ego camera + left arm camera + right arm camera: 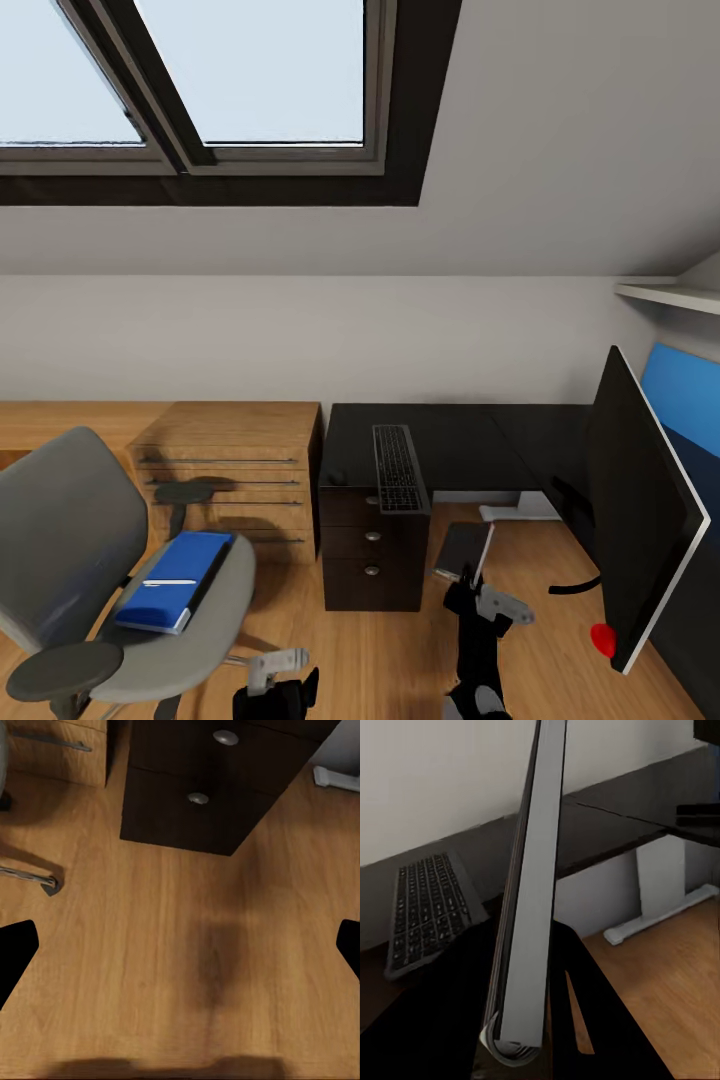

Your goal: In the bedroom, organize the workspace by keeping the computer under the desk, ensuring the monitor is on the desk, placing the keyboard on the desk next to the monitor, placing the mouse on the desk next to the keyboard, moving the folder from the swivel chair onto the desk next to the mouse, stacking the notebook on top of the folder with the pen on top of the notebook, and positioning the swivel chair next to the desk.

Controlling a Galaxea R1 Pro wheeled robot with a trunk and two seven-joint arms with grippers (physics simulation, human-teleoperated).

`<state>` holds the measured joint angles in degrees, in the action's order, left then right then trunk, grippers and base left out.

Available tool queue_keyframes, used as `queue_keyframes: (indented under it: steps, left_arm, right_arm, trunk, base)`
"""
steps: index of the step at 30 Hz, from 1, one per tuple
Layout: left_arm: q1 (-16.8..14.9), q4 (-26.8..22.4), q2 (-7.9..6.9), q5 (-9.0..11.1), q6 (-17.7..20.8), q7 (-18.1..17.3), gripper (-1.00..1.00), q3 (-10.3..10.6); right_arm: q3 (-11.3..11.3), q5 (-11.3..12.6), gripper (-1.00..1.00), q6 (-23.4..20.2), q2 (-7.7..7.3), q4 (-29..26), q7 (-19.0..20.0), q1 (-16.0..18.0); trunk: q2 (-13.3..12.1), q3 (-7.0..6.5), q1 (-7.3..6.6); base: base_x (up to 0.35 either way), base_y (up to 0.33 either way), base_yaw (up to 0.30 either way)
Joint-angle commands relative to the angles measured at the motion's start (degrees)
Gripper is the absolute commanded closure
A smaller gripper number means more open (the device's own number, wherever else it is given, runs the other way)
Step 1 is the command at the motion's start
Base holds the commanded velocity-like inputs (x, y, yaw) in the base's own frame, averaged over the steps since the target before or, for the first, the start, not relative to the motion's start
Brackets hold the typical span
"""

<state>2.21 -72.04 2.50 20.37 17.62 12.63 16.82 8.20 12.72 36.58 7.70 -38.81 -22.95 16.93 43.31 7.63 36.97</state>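
The grey swivel chair [70, 560] stands at the left with the blue folder [175, 592] on its seat and a slim white pen [168, 582] on the folder. The dark keyboard [398, 468] [427, 915] lies on the black desk [460, 440]. At the right, the monitor [640, 520] stands before the blue back panel. My right gripper [466, 588] [521, 1027] is shut on a thin grey slab that looks like the notebook [463, 548] [531, 892], held on edge above the floor before the desk. My left gripper [275, 685] [180, 952] hangs open over bare floor. The computer is out of view.
A dark drawer unit [370, 545] [199, 795] stands under the desk's left end, with an oak drawer unit [235, 470] to its left. The desk's white leg [520, 512] [660, 892] rests on the wood floor. A small red round thing [602, 640] shows at the monitor's lower corner.
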Motion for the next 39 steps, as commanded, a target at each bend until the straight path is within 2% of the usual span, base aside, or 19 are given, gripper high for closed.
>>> queue_keyframes:
  steps: [1, 3, 4, 5, 8, 9, 10, 11, 13, 17, 33, 39]
  left_arm:
    - [-0.01, -1.45, 0.03, 0.65, 1.15, 2.16, -1.00, 0.07]
    - [-0.01, -4.37, 0.28, 0.74, 2.17, 5.49, -1.00, 0.06]
    - [-0.01, -6.14, 0.92, 0.82, 2.64, 7.48, -1.00, 0.06]
    - [-0.01, -6.53, 1.18, 0.82, 2.77, 8.02, -1.00, 0.06]
    - [-0.02, -8.24, 2.55, 0.87, 3.09, 12.85, -1.00, 0.04]
    - [-0.01, -9.06, 3.15, 0.96, 3.10, 17.12, -1.00, -0.10]
    - [-0.01, -9.16, 3.17, 0.97, 3.06, 17.67, -1.00, -0.61]
    - [-0.01, -9.18, 3.20, 0.97, 3.03, 17.87, -1.00, -0.99]
    - [-0.02, -9.18, 3.23, 0.98, 2.92, 18.35, -1.00, -2.60]
    - [-0.02, -9.16, 3.29, 1.05, 2.95, 18.56, -1.00, -3.29]
    - [-0.03, -8.92, 3.21, 1.04, 2.95, 18.41, -1.00, -3.29]
    - [-0.05, -8.87, 3.21, 1.07, 2.95, 18.40, -1.00, -3.29]
  right_arm:
    - [0.04, 2.98, 1.00, -1.18, -0.09, -2.36, -0.26, 0.03]
    - [-0.35, 7.43, 1.00, -5.21, -0.29, -7.53, -0.19, 0.03]
    - [-0.54, 10.56, 1.00, -8.49, -0.45, -11.12, -0.11, 0.03]
    - [-0.63, 11.58, 1.00, -9.45, -0.48, -12.12, -0.08, 0.05]
    - [-1.03, 18.36, 1.00, -13.72, -0.58, -15.50, 0.00, 0.43]
    - [-1.10, 26.17, 1.00, -15.35, -0.53, -16.32, 0.15, 1.92]
    - [-1.10, 28.46, 1.00, -15.56, -0.52, -16.37, 0.19, 2.40]
    - [-1.09, 29.51, 1.00, -15.63, -0.51, -16.39, 0.21, 2.58]
    - [-1.17, 33.21, 1.00, -15.79, -0.59, -16.58, 0.25, 3.05]
    - [-0.77, 35.43, 1.00, -15.41, -0.46, -16.50, 0.35, 3.28]
    - [-1.00, 34.99, 1.00, -14.96, -0.74, -16.74, 0.41, 3.29]
    - [-1.00, 34.93, 1.00, -14.96, -1.50, -16.71, 0.37, 3.29]
  trunk:
    - [0.07, 0.09, 0.02]
    - [0.07, 0.09, 0.02]
    - [0.07, 0.09, 0.02]
    - [0.07, 0.09, 0.02]
    - [0.07, 0.09, 0.02]
    - [0.07, 0.09, 0.02]
    - [0.07, 0.09, 0.02]
    - [0.07, 0.09, 0.02]
    - [0.07, 0.09, 0.02]
    - [0.07, 0.09, 0.02]
    - [0.07, 0.09, 0.02]
    - [0.07, 0.09, 0.02]
  base:
    - [0.000, 0.000, 0.000]
    - [0.000, 0.000, 0.000]
    - [0.000, 0.000, 0.000]
    - [0.000, 0.000, 0.000]
    - [0.000, 0.000, 0.000]
    - [0.000, 0.000, 0.000]
    - [0.000, 0.000, 0.000]
    - [0.000, 0.000, 0.000]
    - [0.000, 0.000, 0.000]
    - [0.000, 0.000, 0.000]
    - [0.090, 0.000, 0.000]
    - [0.007, 0.000, 0.000]
